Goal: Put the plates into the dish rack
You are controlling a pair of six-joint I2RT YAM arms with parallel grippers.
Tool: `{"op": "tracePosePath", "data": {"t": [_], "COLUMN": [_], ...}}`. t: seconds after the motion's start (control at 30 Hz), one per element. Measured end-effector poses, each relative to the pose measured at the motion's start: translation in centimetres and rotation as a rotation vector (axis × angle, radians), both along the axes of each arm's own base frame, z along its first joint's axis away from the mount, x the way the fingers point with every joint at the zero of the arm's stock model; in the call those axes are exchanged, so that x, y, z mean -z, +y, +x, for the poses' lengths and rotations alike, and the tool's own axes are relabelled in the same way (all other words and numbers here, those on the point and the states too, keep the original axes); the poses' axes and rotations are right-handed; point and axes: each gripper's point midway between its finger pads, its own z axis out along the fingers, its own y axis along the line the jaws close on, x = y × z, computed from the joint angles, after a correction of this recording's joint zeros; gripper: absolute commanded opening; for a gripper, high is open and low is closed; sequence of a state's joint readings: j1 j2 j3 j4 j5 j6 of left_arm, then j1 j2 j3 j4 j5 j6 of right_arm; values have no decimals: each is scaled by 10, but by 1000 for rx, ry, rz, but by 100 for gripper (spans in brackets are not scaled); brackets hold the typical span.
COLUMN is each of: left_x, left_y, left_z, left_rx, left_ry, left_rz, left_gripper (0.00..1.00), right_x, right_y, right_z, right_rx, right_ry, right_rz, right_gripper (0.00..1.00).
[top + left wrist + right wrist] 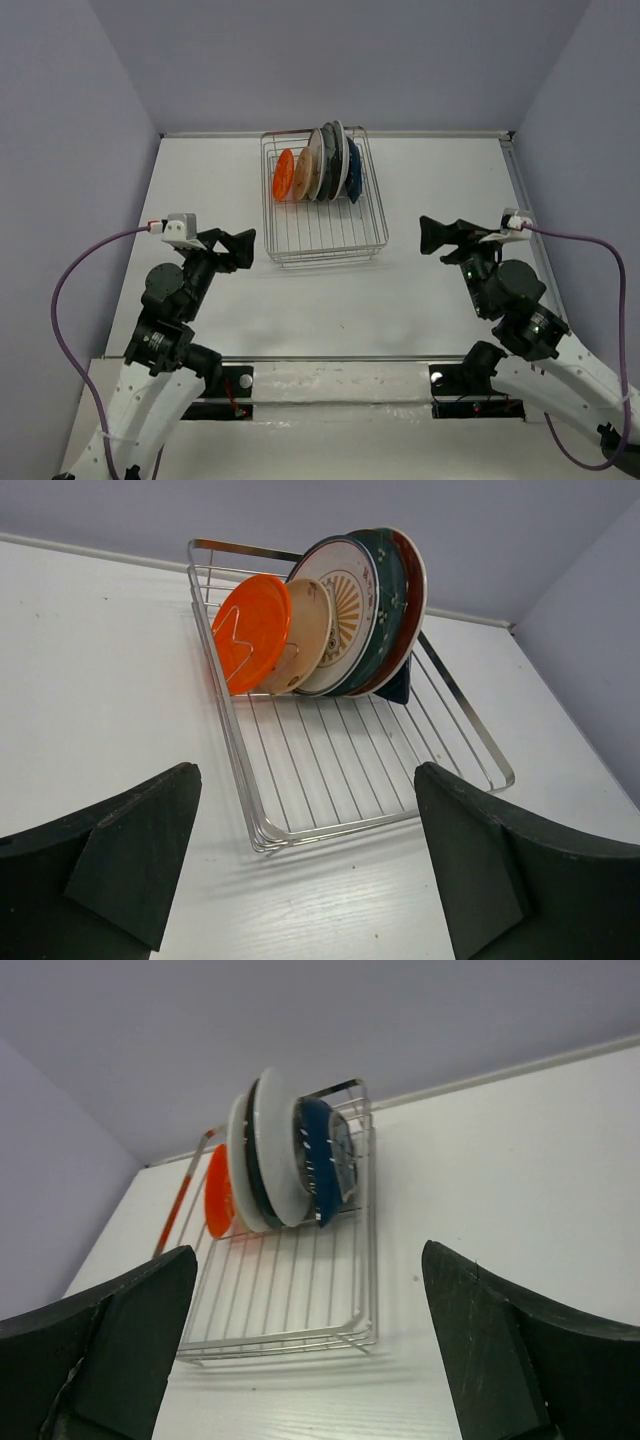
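The dish rack [322, 257] stands at the back middle of the table, and several plates stand upright in its far half. From left to right they are orange [284, 175], cream [304, 168], sunburst-patterned [317, 163], dark teal, red-rimmed and dark blue [354, 170]. My left gripper [243, 250] hovers open just left of the rack's front corner, holding nothing. My right gripper [428, 238] hovers open to the right of the rack, also holding nothing. The left wrist view shows the rack [226, 715], the orange plate [252, 630] and the sunburst plate [345, 605] beyond the open gripper [307, 780]. The right wrist view shows the rack [369, 1260] and the blue plate [320, 1160] beyond the open gripper [308, 1255].
The white table [420, 300] is closed in by lilac walls at the back and on both sides. A purple cable [62, 290] loops from each wrist. The near half of the rack holds no plates.
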State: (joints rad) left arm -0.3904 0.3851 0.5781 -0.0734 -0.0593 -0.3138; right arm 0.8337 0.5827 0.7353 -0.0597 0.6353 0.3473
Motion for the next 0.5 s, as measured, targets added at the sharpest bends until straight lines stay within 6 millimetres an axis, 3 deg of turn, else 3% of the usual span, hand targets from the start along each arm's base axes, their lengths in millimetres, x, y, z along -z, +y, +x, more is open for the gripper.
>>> {"op": "tracePosePath", "data": {"t": [0.1,0.23,0.37,0.5], "left_x": [0,7,15,23], "left_y": [2,0,0,0], "left_z": [6,12,18,24], "left_rx": [-9,-2,2,4], "left_ry": [-1,25,51,77], "left_rz": [2,12,24,35], "left_gripper": [99,99,99,99], "right_x": [31,72,96,106], "right_y": [-24,-32,-30,-26], "right_z": [-8,-6,-1,2], "right_rx": [71,119,136,135], "right_ry": [10,65,114,137], "right_rz": [1,-49,-110,-139], "right_gripper": [100,100,100,100]}}
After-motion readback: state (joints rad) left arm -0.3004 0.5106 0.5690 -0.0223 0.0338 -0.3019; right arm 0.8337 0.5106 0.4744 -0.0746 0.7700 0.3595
